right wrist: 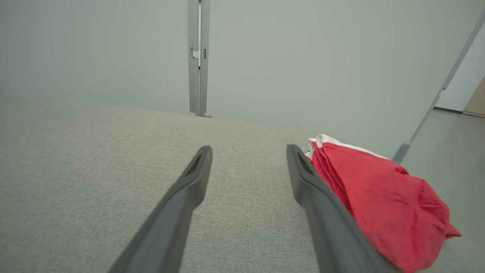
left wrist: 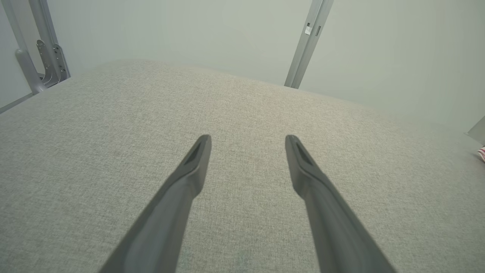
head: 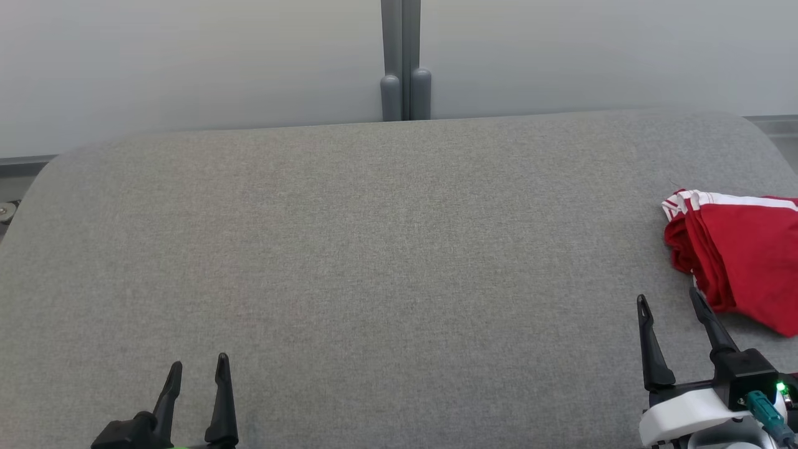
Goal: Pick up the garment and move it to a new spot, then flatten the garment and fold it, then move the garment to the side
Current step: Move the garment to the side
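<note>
Two grippers rest spread open and empty over a grey fabric-covered table [head: 374, 249]: left gripper [head: 199, 360] near left, right gripper [head: 668, 297] just beside a folded red garment [head: 742, 249] with white stripes at the right edge.

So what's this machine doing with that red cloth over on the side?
A two-armed robot is working at a grey padded table. The red garment, which has white trim, lies folded in layers near the table's right edge. The right gripper is open right next to it, with nothing between its fingers. The left gripper is open too, over bare table far from the garment. Neither gripper is holding the garment at this moment.
</note>
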